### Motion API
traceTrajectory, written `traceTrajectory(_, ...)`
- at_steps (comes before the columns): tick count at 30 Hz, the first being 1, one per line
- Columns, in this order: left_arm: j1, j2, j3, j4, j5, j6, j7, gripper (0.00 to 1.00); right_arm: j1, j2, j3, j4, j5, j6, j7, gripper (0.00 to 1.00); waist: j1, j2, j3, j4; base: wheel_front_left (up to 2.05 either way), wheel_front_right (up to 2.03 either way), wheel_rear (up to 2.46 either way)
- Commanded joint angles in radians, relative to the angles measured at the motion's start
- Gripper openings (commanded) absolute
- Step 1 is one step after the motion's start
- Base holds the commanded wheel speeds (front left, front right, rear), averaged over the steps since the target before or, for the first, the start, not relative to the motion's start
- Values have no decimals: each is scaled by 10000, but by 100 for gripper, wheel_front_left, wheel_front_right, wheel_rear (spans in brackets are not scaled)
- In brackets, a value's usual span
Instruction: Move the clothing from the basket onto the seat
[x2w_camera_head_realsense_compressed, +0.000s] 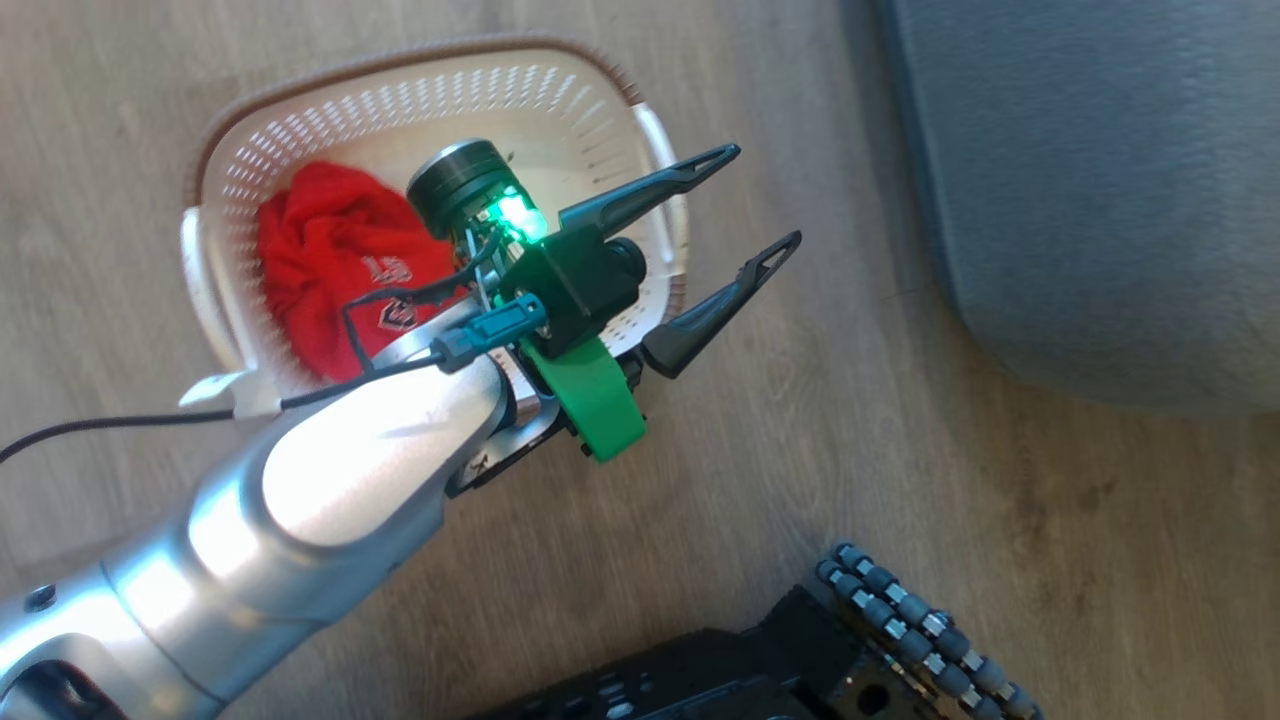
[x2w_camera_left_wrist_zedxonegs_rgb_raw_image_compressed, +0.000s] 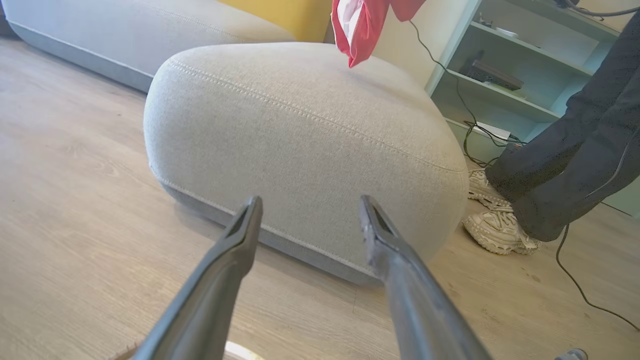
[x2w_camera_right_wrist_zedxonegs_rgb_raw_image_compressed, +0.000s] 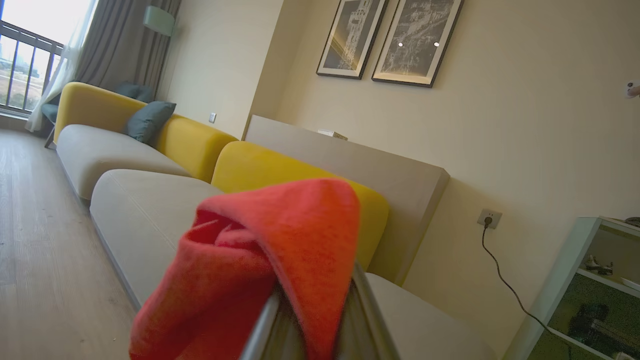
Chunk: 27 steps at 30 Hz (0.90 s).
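Note:
The cream basket (x2w_camera_head_realsense_compressed: 420, 60) stands on the wood floor at the upper left, with crumpled red clothing (x2w_camera_head_realsense_compressed: 330, 260) with white print lying in it. My left gripper (x2w_camera_head_realsense_compressed: 765, 195) is open and empty over the basket's right rim, its fingers pointing towards the grey seat (x2w_camera_head_realsense_compressed: 1100, 200). In the left wrist view, the left gripper (x2w_camera_left_wrist_zedxonegs_rgb_raw_image_compressed: 310, 200) faces the seat (x2w_camera_left_wrist_zedxonegs_rgb_raw_image_compressed: 300, 125), and a red garment (x2w_camera_left_wrist_zedxonegs_rgb_raw_image_compressed: 360, 25) hangs above the seat's far side. My right gripper (x2w_camera_right_wrist_zedxonegs_rgb_raw_image_compressed: 312, 300) is shut on a red garment (x2w_camera_right_wrist_zedxonegs_rgb_raw_image_compressed: 260, 260) that drapes over its fingers.
A person's legs and pale shoes (x2w_camera_left_wrist_zedxonegs_rgb_raw_image_compressed: 500, 230) stand right of the seat, beside a pale green shelf (x2w_camera_left_wrist_zedxonegs_rgb_raw_image_compressed: 505, 65) and trailing cables. A yellow-backed sofa (x2w_camera_right_wrist_zedxonegs_rgb_raw_image_compressed: 200, 145) runs behind. My dark base (x2w_camera_head_realsense_compressed: 800, 660) sits at the bottom of the head view.

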Motion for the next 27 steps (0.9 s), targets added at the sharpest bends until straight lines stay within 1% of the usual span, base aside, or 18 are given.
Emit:
traceTrajectory(1, -60, 139, 298, -374, 17, 8, -47, 100, -173, -419, -263, -245, -191, 69, 125, 0, -3, 0, 270, 294, 0, 0, 0)
traceTrajectory(3, -10, 156, 341, -412, 41, 8, -47, 100, -204, -245, -465, -133, -447, 69, 329, 0, -3, 0, 395, 397, 0, 0, 0)
traceTrajectory(6, 28, 153, 428, -439, 56, 8, -47, 100, 41, 281, -833, 160, -572, 69, 523, 0, -3, 0, 571, 526, 0, 0, 0)
traceTrajectory(8, 45, 119, 466, -428, 66, 8, -47, 100, 355, 582, -1222, 519, -655, 69, 635, 0, -3, 0, 631, 632, 0, 0, 0)
traceTrajectory(11, 87, 71, 507, -424, 77, 8, -47, 100, 810, 823, -1737, 1206, -683, 69, 675, 0, -3, 0, 660, 769, 0, 0, 0)
traceTrajectory(13, 129, 67, 585, -400, 79, 8, -47, 100, 1131, 884, -1743, 1711, -687, 69, 555, 0, -3, 0, 662, 830, 0, 0, 0)
traceTrajectory(19, 238, -20, 741, -315, 71, 8, -47, 100, 1850, 891, -1473, 3130, -120, 69, -204, 0, -3, 0, 442, 922, 0, 0, 0)
traceTrajectory(20, 265, -46, 780, -294, 71, 8, -47, 100, 2033, 925, -1403, 3248, -59, 69, -312, 21, -3, 0, 369, 921, 0, 0, 0)
traceTrajectory(21, 294, -85, 818, -282, 72, 8, -47, 100, 2178, 939, -1346, 3315, 12, 69, -392, 49, -3, 0, 287, 932, 0, 0, 0)
traceTrajectory(22, 328, -126, 847, -270, 68, 8, -47, 100, 2304, 931, -1291, 3358, 99, 69, -450, 100, -3, 0, 202, 943, 0, 0, 0)
traceTrajectory(25, 430, -244, 905, -224, 56, 8, -47, 100, 2654, 907, -927, 3311, 450, 69, -534, 100, -3, 0, -58, 983, 0, 0, 0)
traceTrajectory(27, 522, -327, 957, -185, 34, 8, -47, 100, 2970, 911, -529, 2930, 705, 69, -547, 100, -3, 0, -252, 1011, 0, 0, 0)
